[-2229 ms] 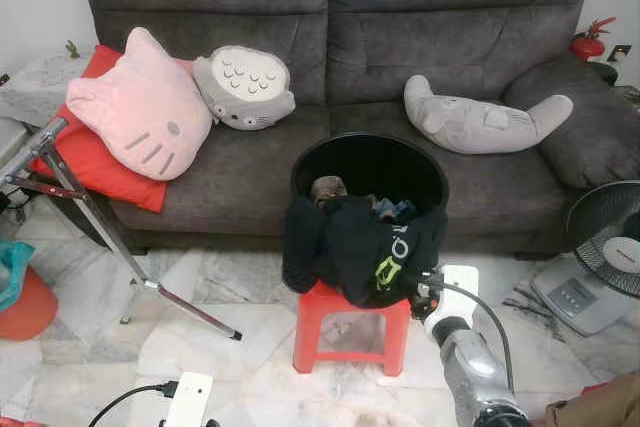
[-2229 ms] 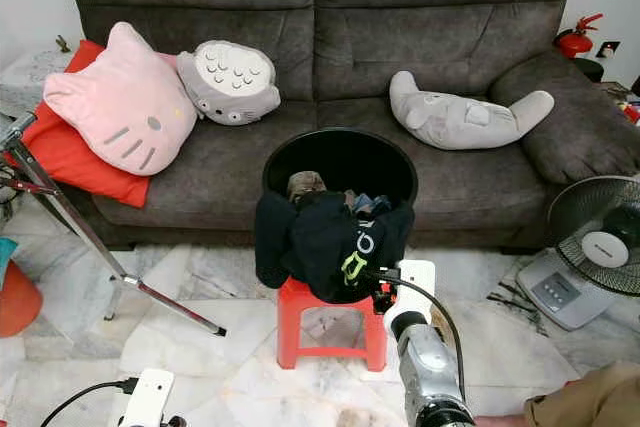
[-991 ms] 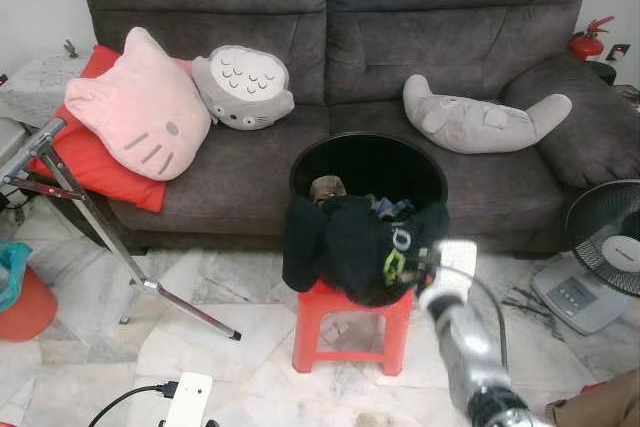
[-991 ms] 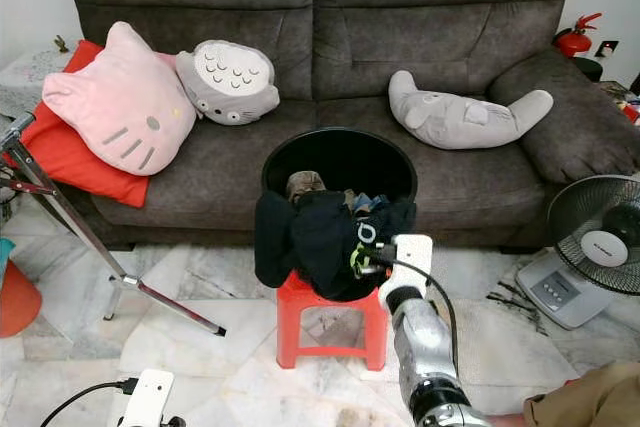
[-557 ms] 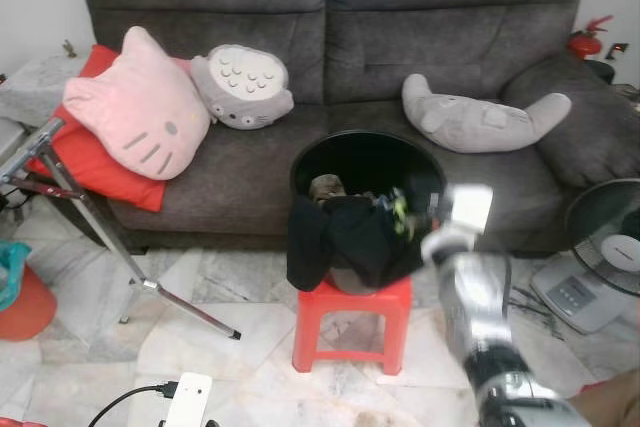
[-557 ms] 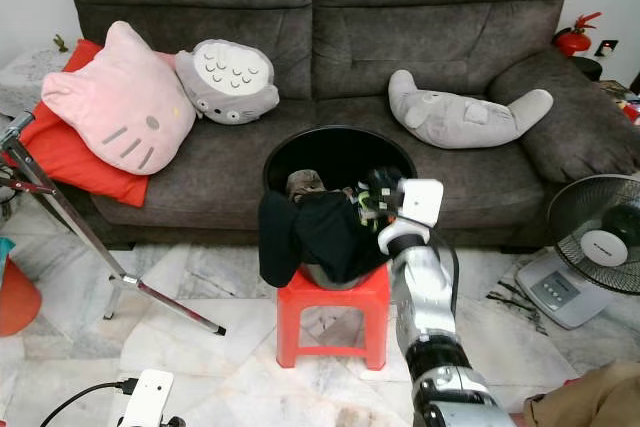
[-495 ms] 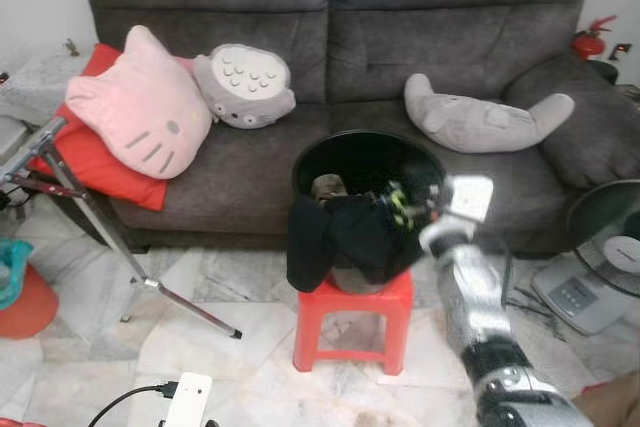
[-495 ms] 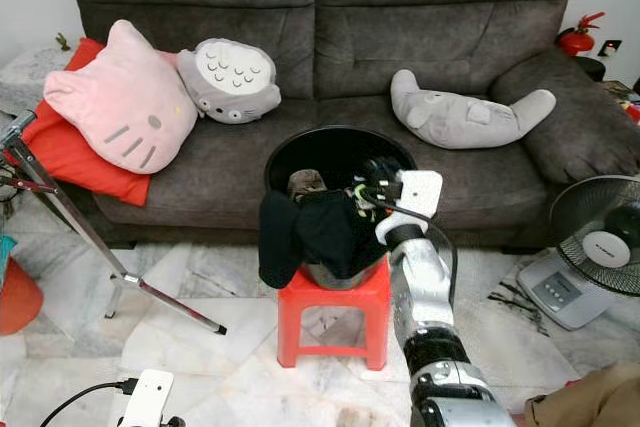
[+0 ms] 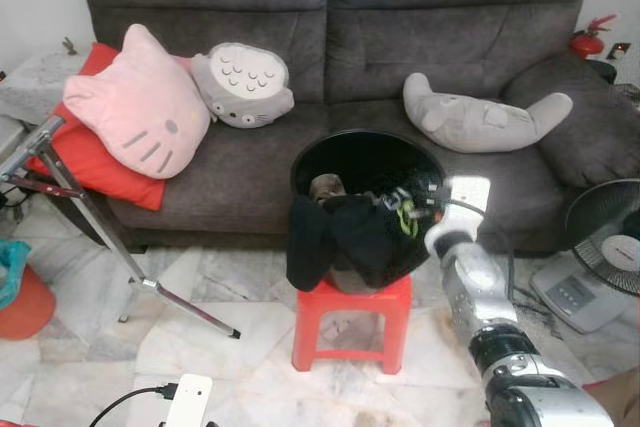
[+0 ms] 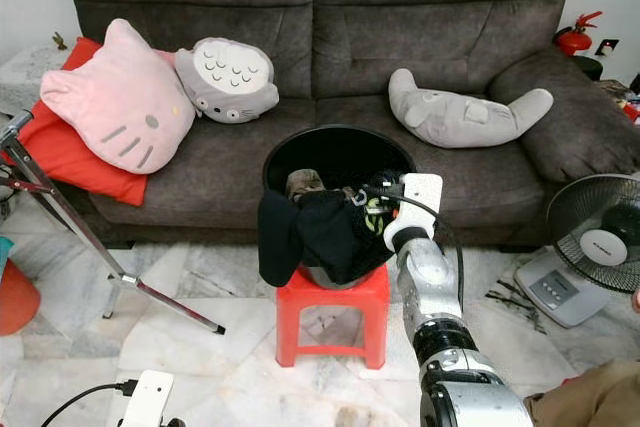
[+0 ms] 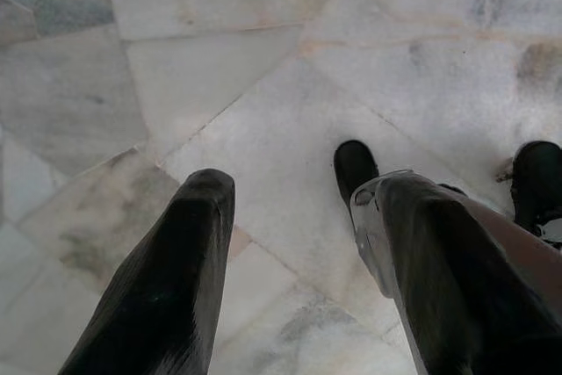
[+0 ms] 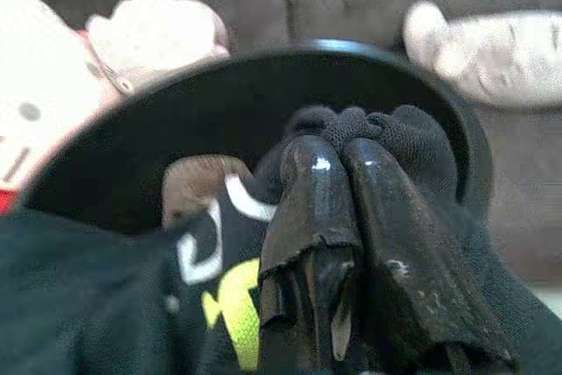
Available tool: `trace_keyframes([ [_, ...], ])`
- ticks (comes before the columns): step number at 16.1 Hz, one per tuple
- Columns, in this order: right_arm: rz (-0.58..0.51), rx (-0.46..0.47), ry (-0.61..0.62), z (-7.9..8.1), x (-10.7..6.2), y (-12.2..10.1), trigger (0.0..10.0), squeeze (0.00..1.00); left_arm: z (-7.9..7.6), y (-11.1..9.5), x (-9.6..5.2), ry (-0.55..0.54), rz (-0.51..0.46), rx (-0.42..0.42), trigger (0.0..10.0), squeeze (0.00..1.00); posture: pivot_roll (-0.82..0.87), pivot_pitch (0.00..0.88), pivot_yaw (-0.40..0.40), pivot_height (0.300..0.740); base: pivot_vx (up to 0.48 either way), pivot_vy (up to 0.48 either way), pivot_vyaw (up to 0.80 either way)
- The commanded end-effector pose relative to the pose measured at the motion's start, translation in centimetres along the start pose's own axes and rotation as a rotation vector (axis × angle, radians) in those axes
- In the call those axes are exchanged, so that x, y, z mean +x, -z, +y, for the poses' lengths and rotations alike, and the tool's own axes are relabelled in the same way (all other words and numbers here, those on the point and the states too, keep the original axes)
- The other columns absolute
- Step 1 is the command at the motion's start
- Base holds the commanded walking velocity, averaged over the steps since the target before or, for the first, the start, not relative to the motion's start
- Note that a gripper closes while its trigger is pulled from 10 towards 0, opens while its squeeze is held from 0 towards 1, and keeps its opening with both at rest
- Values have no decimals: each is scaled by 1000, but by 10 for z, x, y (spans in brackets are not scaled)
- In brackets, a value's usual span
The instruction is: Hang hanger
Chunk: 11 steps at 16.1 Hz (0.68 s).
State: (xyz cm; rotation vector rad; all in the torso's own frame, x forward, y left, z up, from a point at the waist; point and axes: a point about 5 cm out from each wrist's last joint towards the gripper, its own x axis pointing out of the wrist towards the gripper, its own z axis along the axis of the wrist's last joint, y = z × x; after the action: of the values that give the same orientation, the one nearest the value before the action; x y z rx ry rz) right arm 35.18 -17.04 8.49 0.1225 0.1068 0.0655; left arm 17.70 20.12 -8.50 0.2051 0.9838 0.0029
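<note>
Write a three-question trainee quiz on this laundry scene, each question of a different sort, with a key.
1. True or false: the right gripper is shut on the black garment.
2. What does the black bucket stand on? A) sofa B) red stool C) floor
3. Fill in: the left gripper hangs open over the ____ floor.

Key: 1 true; 2 B, the red stool; 3 marble.

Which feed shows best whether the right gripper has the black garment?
The right wrist view: the right gripper has its fingers pressed together on a bunched fold of the black garment over the bucket. The eye views show the gripper at the bucket rim, too small to judge the grip. The left wrist view faces the floor.
</note>
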Motion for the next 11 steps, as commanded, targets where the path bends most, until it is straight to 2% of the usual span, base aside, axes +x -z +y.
trace_keyframes([
  [1, 39, 16, 18, -2, -1, 7, 0, 0, 0, 6, -1, 5, 27, 11, 10000, 0, -63, 0, 22, 740, 0, 0, 0],
  [3, 23, 5, -18, 3, 2, 2, 0, 0, 1, 7, -1, 4, 29, 13, 10000, 0, -59, 0, 25, 740, 0, 0, 0],
  [7, -102, -22, -94, 14, 22, -45, 0, 0, 2, 6, -1, -2, 26, 12, 10000, 0, -56, 0, 24, 740, 0, 0, 0],
  [9, -115, -33, -104, 16, 28, -56, 0, 0, 2, 7, -1, -3, 27, 12, 10000, 0, -56, 0, 24, 740, 0, 0, 0],
  [11, -94, -54, -148, 23, 30, -57, 0, 0, 2, 7, -1, -2, 29, 11, 10000, 0, -56, 0, 24, 740, 0, 0, 0],
])
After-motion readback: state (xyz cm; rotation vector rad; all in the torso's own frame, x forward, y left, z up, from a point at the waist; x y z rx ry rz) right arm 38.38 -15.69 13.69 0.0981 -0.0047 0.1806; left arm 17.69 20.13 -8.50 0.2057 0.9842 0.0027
